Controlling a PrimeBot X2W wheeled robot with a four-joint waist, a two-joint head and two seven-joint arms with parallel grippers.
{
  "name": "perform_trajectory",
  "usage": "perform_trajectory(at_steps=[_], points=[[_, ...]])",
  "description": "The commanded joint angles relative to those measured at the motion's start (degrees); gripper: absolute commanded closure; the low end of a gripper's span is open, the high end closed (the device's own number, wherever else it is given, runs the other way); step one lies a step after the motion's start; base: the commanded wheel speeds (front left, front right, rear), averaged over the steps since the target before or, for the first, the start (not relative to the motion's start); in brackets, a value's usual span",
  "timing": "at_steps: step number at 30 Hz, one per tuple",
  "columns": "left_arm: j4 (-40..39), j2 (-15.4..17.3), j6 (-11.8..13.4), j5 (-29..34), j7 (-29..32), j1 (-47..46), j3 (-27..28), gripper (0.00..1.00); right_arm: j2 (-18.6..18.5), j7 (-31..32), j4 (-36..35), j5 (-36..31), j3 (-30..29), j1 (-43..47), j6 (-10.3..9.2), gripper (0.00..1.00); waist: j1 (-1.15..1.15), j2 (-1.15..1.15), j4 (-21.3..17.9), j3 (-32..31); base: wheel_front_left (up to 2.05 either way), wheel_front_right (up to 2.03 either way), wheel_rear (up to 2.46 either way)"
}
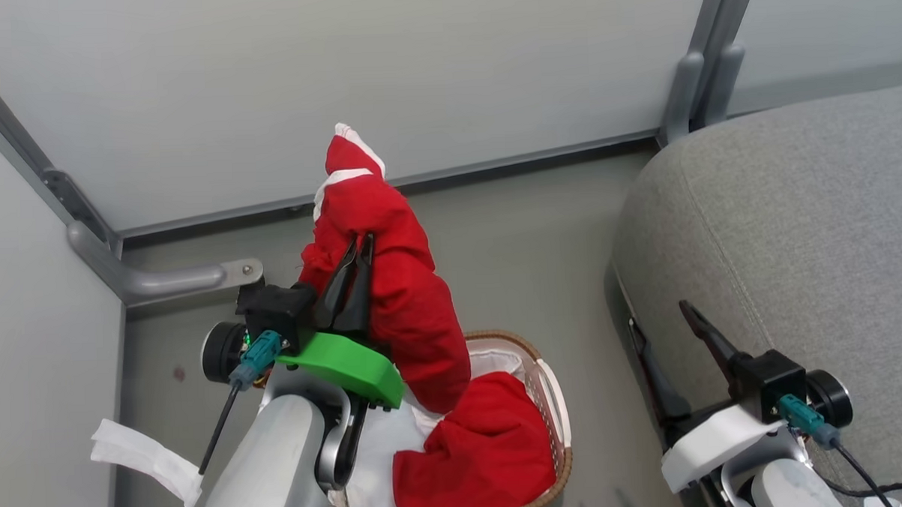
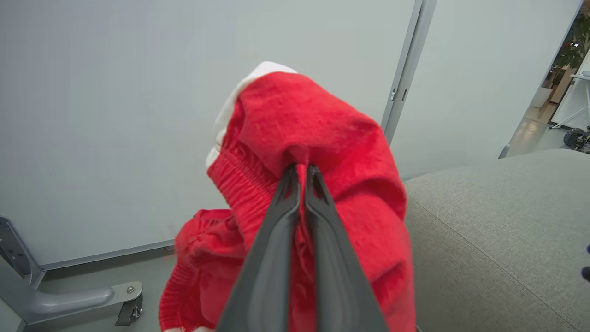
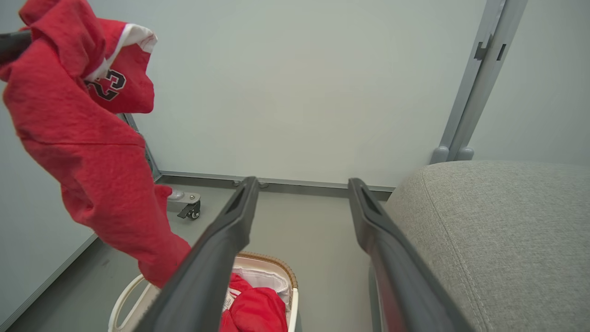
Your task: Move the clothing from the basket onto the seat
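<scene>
Head view: the left hand (image 1: 364,241), pinched shut on the lifted garment (image 1: 412,315), holds it above the basket (image 1: 518,341) at 6 o'clock, where the second garment (image 1: 480,455) lies.

Left wrist view: the seat (image 2: 498,221), at 4 o'clock, carries nothing.

Right wrist view: the right hand (image 3: 302,183) gapes empty.

By my reckoning, both garments are yet undelivered.

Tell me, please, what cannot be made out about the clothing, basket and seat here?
Basket: head view, its far-left part is hidden by the left arm and the lifted garment.
Lifted garment's lower end: left wrist view, cut off by the bottom edge, behind the left gripper.
Second garment: right wrist view, partly behind a finger of the right gripper.
Seat: head view, cut off by the right edge.
</scene>
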Motion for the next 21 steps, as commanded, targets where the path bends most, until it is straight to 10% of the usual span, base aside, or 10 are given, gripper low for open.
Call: perform_trajectory(at_steps=[1, 21], points=[[-1.08, 0.06, -0.17, -0.7, -0.03, 0.72, -0.03, 1.0, -0.02, -0.27, 0.34, 0.2, 0.36, 1.06, -0.04, 0.0, 0.0, 0.0, 0.23, -1.61, 0.0, 0.0, 0.0], [-5.88, 0.07, 1.64, -4.63, -0.04, -2.73, -7.75, 1.0, -2.4, -0.27, 7.52, 4.08, 22.03, -10.33, -0.05, 0.0, 0.0, 0.0, 4.72, -0.22, 0.0, 0.0, 0.0]])
